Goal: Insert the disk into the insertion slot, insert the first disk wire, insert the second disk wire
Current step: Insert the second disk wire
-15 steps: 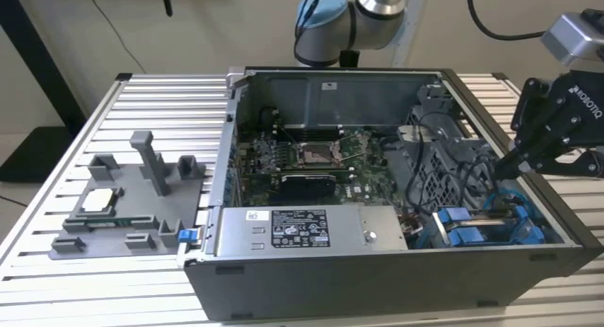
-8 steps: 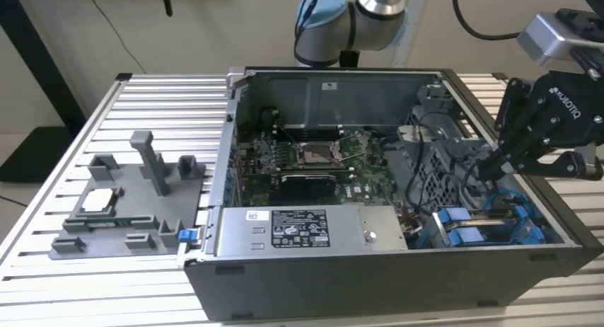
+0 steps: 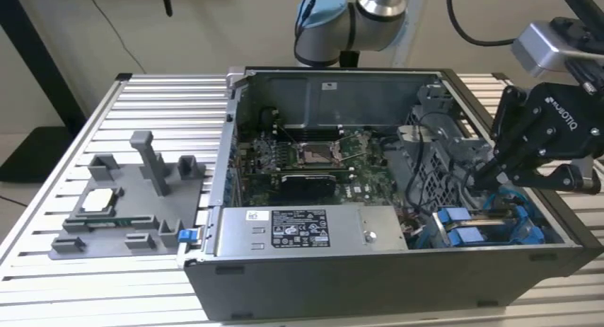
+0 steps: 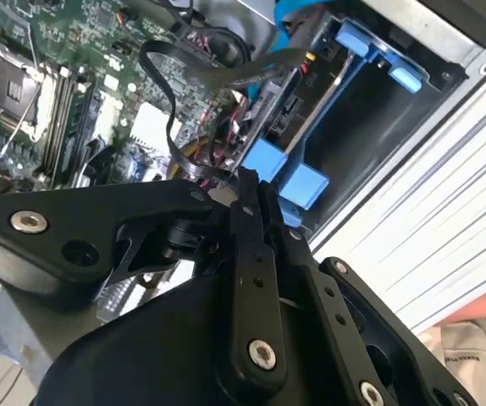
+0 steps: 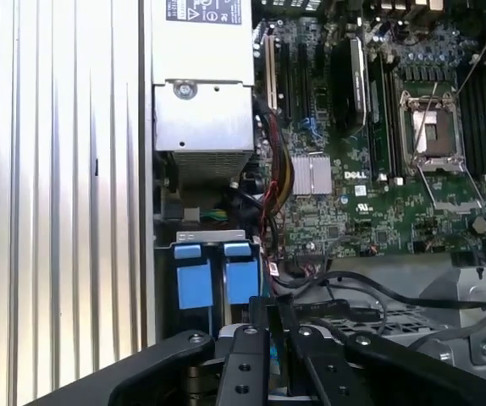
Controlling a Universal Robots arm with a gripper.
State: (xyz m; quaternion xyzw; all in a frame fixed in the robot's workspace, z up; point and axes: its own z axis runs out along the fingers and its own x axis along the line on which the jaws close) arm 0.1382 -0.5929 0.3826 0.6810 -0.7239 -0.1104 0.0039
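My tool (image 3: pixel 486 173) hangs at the right of the exterior view, inside the open case (image 3: pixel 378 284), its fingertips pressed together just above the blue-railed slot (image 3: pixel 491 228) in the lower right corner of the case. I cannot make out anything pinched between the tips. In the second wrist view the tool (image 4: pixel 247 182) ends in closed fingers at frame centre, right beside the blue tabs (image 4: pixel 289 173) of the slot (image 4: pixel 357 110), which runs toward the upper right. A dark flat part lies along the slot's inner side there; I cannot tell whether it is the disk. A black cable (image 4: pixel 184 72) loops above the tips in the upper middle of that frame. In the first wrist view my tool (image 5: pixel 264 317) comes up from the bottom edge, tips together, next to the two blue tabs (image 5: pixel 213 279) at lower centre.

The power supply (image 3: pixel 302 231) lies along the case's front edge at the centre of the exterior view, with the motherboard (image 3: pixel 312 161) behind it. At the left of that view a grey fixture (image 3: pixel 132 199) sits on the ribbed table (image 3: pixel 56 270).
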